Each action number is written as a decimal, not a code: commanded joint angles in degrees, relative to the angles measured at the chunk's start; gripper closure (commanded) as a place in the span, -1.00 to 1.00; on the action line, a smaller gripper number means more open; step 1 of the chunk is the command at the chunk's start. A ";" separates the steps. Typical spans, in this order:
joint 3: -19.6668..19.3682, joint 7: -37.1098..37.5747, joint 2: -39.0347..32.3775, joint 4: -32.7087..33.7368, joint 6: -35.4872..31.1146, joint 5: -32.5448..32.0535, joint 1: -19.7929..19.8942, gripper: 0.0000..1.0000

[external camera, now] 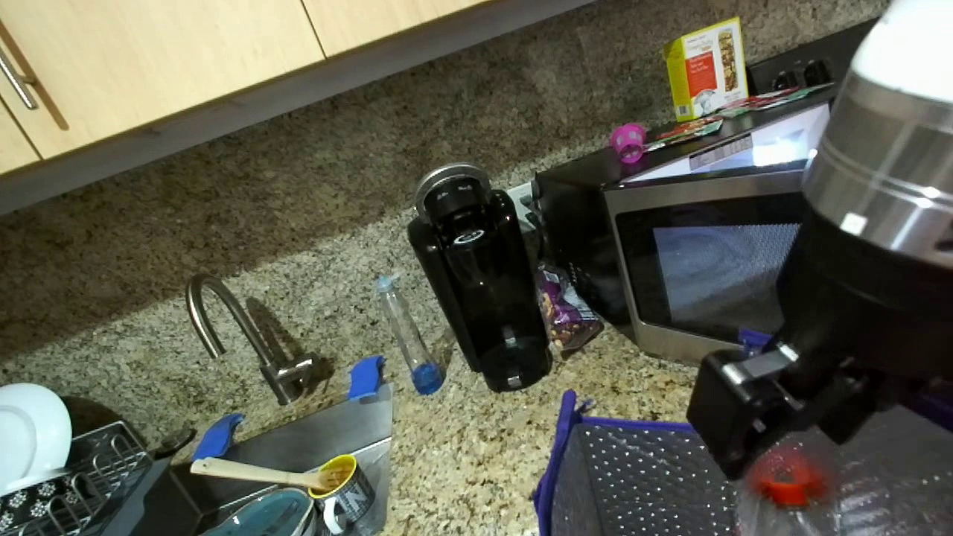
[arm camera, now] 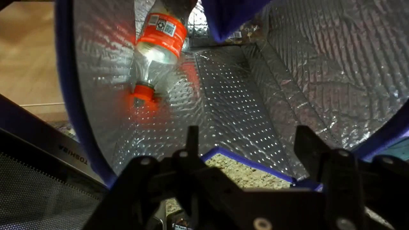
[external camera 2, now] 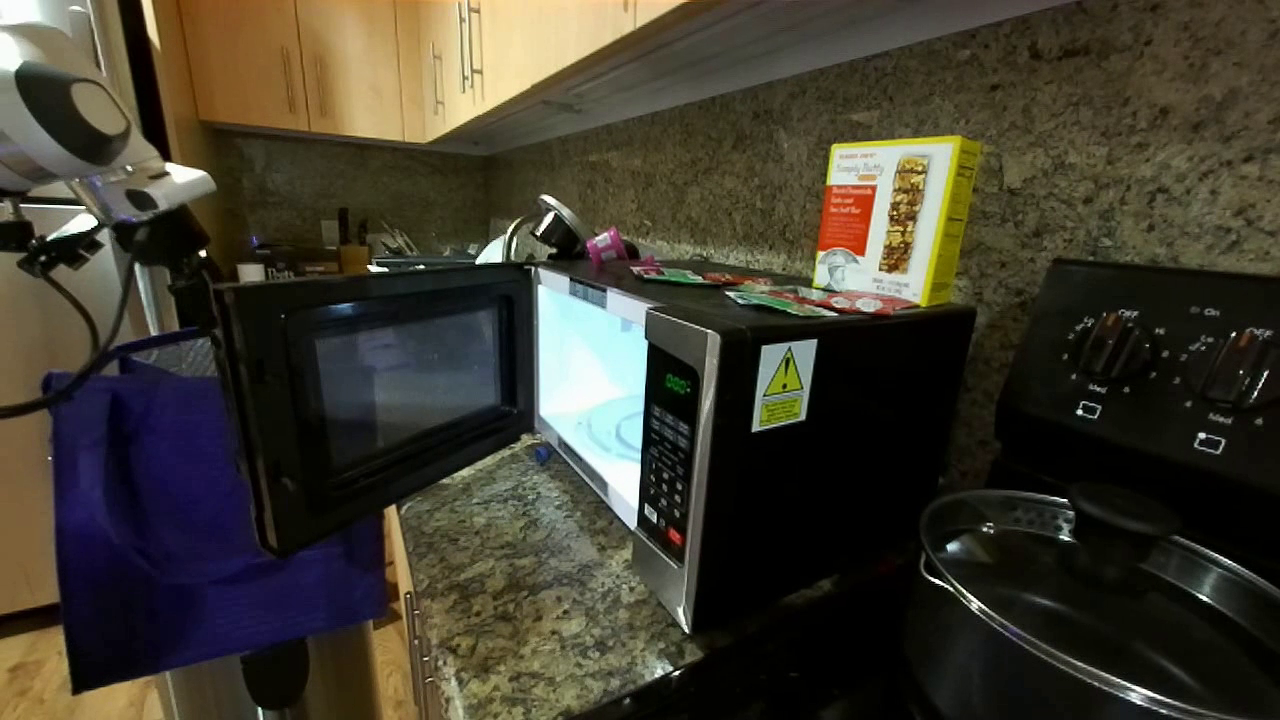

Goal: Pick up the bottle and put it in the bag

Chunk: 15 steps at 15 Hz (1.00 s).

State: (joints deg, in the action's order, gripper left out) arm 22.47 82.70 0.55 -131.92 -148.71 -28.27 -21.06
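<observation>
In the wrist view, "TOSHIBA" is marked on the microwave [arm camera: 38, 185]; the red-labelled soda bottle [arm camera: 161, 38], printed with a QR code [arm camera: 169, 28], is contained in the foil-lined shopping bag [arm camera: 236, 99]; the end effector [arm camera: 248, 135] is released, jaws spread.

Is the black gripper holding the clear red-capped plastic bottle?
No, in the wrist view the gripper stands open, apart from the bottle inside the silvery, blue-trimmed bag.

In the wrist view, your soda bottle [arm camera: 161, 36] is inside the insulated shopping bag [arm camera: 338, 64]. In an exterior view, you have the coffee maker [external camera: 484, 298] between faucet [external camera: 277, 374] and microwave [external camera: 707, 275]; the snack-bar box [external camera: 707, 71] stands on the microwave.
</observation>
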 commanded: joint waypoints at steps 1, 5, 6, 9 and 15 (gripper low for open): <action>-0.57 2.89 2.30 1.48 2.83 0.67 0.24 -1.00; -2.00 -0.95 6.96 3.92 10.95 4.27 1.54 -1.00; -2.38 -2.07 8.73 5.12 15.44 4.60 2.18 -1.00; -4.10 -7.46 13.88 10.08 29.44 7.61 4.27 -1.00; -9.83 -26.84 18.46 18.83 38.53 14.43 8.65 -1.00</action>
State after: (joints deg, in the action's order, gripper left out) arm 14.33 64.31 18.51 -115.65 -111.53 -18.34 -14.45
